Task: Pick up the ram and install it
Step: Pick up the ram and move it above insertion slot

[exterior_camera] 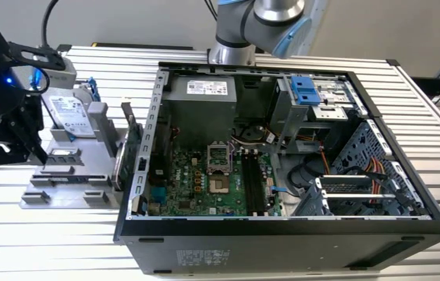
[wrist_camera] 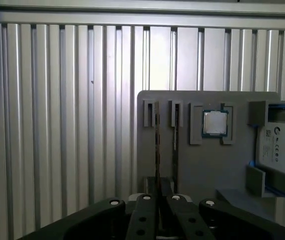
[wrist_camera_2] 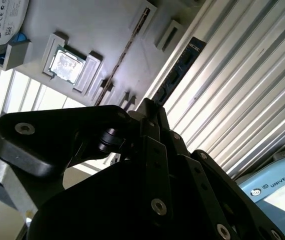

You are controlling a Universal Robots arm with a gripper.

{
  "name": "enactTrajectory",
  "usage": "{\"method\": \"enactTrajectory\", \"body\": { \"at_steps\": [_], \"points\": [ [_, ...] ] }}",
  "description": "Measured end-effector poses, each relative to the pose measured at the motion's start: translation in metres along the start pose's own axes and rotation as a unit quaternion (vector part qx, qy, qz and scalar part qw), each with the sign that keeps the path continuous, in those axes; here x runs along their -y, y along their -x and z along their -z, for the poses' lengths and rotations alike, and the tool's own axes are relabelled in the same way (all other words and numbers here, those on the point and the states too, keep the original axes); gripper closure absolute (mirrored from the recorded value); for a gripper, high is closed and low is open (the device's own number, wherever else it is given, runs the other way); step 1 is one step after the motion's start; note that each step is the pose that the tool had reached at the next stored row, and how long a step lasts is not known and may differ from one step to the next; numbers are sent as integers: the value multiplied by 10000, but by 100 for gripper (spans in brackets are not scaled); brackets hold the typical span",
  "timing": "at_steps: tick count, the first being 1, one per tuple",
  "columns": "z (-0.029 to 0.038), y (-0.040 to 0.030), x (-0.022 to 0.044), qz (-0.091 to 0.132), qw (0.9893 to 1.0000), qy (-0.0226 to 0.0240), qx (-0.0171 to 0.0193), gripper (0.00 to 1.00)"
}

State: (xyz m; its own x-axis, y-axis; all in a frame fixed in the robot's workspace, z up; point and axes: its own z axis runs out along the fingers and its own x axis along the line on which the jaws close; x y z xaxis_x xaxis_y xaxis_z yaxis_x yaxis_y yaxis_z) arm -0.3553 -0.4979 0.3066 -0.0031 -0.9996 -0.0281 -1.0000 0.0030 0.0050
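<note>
Evidently the black hand sits narrow, nearly closed, with a ram stick visibly held. It is near another slim, long circuit-board ram, which stands edge-on in a grey slotted holder on the ribbed metal surface. It would do best to stay shut, then carry the held stick to the computer's memory slots.

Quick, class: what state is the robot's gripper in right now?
Gripper: closed on a ram stick; it hangs close to another ram standing in the grey tray.
</note>
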Motion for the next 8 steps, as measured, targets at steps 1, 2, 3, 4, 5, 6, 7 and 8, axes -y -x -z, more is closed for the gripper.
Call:
{"method": "enactTrajectory", "body": {
  "at_steps": [1, 2, 3, 4, 5, 6, 7, 8],
  "points": [
    [12, 1, 0, 0, 10000, 0, 0, 100],
    [25, 1, 0, 0, 10000, -1, 1, 100],
    [38, 1, 0, 0, 10000, 0, 1, 100],
    [50, 2, 0, 0, 10000, -1, 1, 100],
    [65, 2, 0, 0, 10000, 0, 0, 100],
    [76, 2, 0, 0, 10000, -1, 1, 100],
    [89, 3, 0, 0, 10000, 0, 0, 100],
    [102, 3, 0, 0, 10000, 0, 0, 100]
  ]
}}
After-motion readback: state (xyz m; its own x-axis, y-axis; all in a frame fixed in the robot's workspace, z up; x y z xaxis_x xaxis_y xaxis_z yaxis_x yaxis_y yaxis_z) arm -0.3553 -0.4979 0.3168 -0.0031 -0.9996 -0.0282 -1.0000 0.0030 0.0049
